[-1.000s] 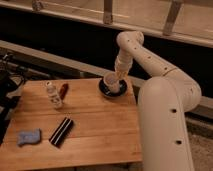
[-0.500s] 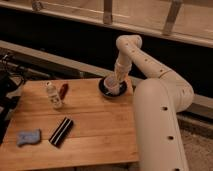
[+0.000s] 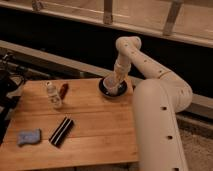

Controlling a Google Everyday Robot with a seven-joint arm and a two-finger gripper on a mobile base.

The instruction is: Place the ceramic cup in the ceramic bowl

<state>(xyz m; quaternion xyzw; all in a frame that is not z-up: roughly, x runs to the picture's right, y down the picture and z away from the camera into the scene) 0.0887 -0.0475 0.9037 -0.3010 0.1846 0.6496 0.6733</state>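
**End effector down at bowl, cup inside**

Nearest edge: wooden table (image 3: 100,140) w/ slatted top; front-left corner has a blue sponge (image 3: 28,137) lying flat; just right of it a black bar (image 3: 61,131), ridged, lying diagonally, apart from the sponge.

Right foreground: robot base (image 3: 160,130), big white column, overlaps the table's right edge; blocks that side.

Mid-table, left: white bottle (image 3: 53,96) w/ cap, upright; red-brown item (image 3: 63,90) just beside it on the right, type unclear; both well apart from the bowl.

Far-right part of the table: ceramic bowl (image 3: 105,92), dark & glossy, sits near the back edge; ceramic cup (image 3: 109,84), cream-white, is inside the bowl's rim, approx upright; whether it rests on the bowl's bottom can't be told.

End effector (image 3: 116,80) is low over the bowl, right at the cup; apart, together or clamped on the cup: can't tell; contact w/ the cup also unclear.

Robot arm (image 3: 131,52) rises from the base, bends at an elbow behind the bowl, then comes down to it.

Beyond the table: grey ledge (image 3: 55,55) running across; dark band behind it; lighter surface w/ upright posts at the very top.
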